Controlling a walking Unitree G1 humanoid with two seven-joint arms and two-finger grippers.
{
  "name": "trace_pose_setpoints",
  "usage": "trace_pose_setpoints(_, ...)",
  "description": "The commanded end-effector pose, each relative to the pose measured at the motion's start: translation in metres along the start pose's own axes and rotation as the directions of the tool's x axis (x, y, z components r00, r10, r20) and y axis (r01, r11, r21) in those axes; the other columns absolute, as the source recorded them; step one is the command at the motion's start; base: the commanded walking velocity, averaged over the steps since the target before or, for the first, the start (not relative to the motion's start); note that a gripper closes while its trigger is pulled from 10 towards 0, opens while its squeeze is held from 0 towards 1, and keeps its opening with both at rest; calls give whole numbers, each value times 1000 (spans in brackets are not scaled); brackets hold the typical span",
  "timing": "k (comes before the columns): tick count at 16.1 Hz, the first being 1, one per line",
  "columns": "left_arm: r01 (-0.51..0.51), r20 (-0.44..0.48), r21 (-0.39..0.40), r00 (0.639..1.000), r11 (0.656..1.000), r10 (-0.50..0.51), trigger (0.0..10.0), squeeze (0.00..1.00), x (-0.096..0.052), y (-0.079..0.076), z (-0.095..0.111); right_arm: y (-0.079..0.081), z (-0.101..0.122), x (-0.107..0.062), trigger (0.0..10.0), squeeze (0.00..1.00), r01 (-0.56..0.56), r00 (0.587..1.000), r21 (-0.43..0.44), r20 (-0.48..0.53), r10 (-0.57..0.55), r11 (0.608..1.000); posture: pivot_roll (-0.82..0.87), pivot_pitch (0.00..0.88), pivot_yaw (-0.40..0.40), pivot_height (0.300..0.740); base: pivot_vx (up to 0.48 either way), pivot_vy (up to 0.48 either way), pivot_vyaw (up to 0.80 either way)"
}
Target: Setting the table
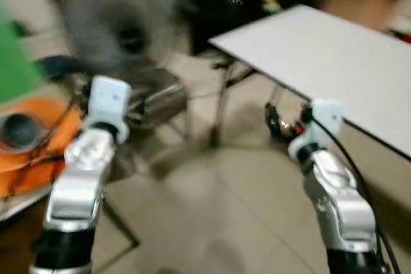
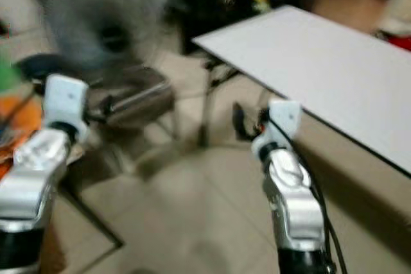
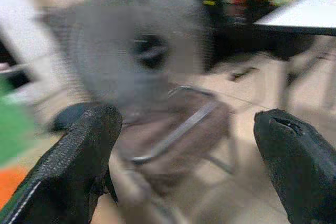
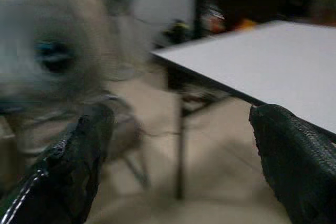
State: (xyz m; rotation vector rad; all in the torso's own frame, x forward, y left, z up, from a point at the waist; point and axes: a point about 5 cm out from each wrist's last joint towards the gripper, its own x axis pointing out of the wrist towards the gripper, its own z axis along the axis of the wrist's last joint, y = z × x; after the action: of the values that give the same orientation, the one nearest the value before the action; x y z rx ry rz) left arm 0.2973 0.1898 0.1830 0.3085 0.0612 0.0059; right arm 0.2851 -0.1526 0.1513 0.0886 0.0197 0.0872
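Evidently blurred by camera motion, the head views show a white table (image 1: 334, 56) at upper right, its top bare, with a metal leg (image 1: 221, 110) descending to the tiled floor (image 1: 212, 222). At upper left stands a grey pedestal fan (image 1: 119, 27), and below it a dark metal chair (image 1: 151, 97); orange plates with a cup on them and a green patch sit at the left edge. The left gripper (image 3: 184, 166) hangs with fingers spread wide and holding nothing, facing the fan and chair. The right gripper (image 4: 178, 166) is likewise spread and holding nothing, facing the table corner. No other tableware is discernible; dark clutter behind the table is too blurred to identify. Judged risks: the right arm, near the table edge, may strike the edge or leg if the robot advances; the left arm may catch the chair or fan; blur may spoil any aim.
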Motion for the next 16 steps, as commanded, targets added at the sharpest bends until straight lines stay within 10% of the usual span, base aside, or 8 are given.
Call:
trace_pose_setpoints(1, 15, 32, 9, 999, 1000, -15, 10000, 0, 0, -6, 9, -8, 0, 0, 10000, 0, 18, 1000, 2, 3, -18, 1000, 95, 0, -17, 740, 0, 352, 800)
trace_pose_setpoints(5, -42, 121, -12, 992, 999, 44, 10000, 0, 5, 3, 32, -3, 8, 4, 10000, 0, -16, 999, 31, 39, 15, 999, 98, 0, -16, 740, 0, -138, 800)
trace_pose_setpoints(16, -62, 30, 7, 998, 998, 61, 10000, 0, 0, 7, 3, -1, 1, 13, 10000, 0, -69, 998, 28, 6, 69, 997, 120, 0, -49, 740, 0, -480, 800)
